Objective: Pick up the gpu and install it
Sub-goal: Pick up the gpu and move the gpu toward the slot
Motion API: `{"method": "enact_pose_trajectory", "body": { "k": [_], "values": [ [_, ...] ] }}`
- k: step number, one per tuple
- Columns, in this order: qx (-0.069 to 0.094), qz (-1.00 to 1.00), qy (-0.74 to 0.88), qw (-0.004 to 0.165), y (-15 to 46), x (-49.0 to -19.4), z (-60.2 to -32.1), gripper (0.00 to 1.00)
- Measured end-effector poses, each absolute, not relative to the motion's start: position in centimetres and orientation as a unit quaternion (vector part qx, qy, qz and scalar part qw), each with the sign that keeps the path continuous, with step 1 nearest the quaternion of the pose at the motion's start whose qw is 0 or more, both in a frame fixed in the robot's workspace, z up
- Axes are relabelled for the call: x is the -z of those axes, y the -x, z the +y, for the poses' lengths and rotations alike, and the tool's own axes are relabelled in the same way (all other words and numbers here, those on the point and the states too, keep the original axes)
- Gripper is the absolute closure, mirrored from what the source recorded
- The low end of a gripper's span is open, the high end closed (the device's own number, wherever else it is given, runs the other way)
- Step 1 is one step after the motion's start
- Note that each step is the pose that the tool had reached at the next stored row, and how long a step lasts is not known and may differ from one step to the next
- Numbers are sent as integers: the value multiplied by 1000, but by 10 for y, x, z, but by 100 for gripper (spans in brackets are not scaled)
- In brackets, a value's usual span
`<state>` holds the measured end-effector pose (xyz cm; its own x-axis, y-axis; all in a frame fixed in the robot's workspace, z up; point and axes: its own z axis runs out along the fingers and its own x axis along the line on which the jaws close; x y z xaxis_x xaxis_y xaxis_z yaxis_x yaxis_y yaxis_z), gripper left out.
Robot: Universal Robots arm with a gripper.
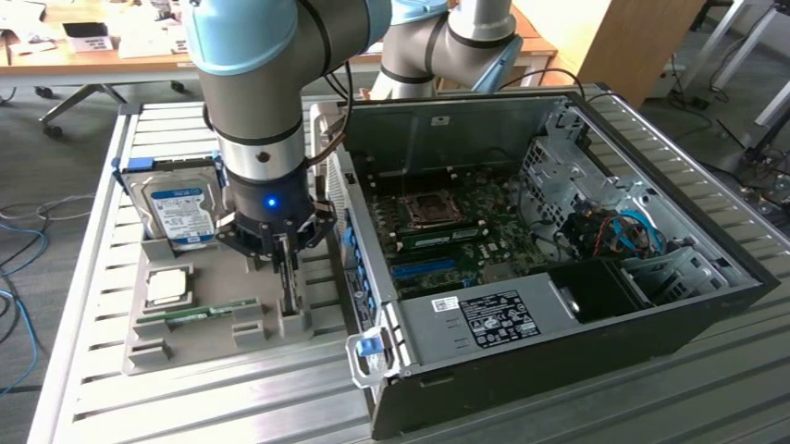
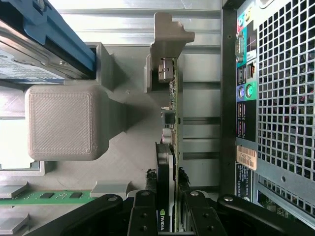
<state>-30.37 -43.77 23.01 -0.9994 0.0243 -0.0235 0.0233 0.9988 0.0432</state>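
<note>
Gripping, exterior view: black gripper [image 1: 284, 264] jaws clamped on thin flat black gpu [image 1: 289, 303], upright in grey printed holder tray [image 1: 185, 342] beside open black PC case [image 1: 556, 351]. Wrist view: narrow pinch on gpu [image 2: 171, 123] edge; card could tilt, bind in grey slot post [image 2: 167, 34].

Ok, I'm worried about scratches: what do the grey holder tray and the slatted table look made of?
Grey holder tray: probably 3D-printed plastic, matte; fine layer lines show on its block. Slatted table: seemingly aluminium, with dull silvery slats and grooves between them.
</note>
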Motion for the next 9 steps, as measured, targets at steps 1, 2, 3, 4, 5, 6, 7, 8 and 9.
{"method": "enact_pose_trajectory", "body": {
  "k": [1,2,3,4,5,6,7,8,9],
  "values": [
    [-22,1000,-12,12,304,-230,-438,73],
    [-22,1000,-12,12,304,-231,-438,73],
    [-22,1000,-12,12,304,-232,-438,73],
    [-21,1000,-12,12,304,-233,-438,73],
    [-21,1000,-12,12,304,-235,-438,73],
    [-21,1000,-12,12,304,-236,-438,73],
    [-21,1000,-12,12,304,-238,-438,73],
    [-21,1000,-12,12,304,-240,-438,73],
    [-21,1000,-12,12,304,-241,-438,73]
  ]
}}
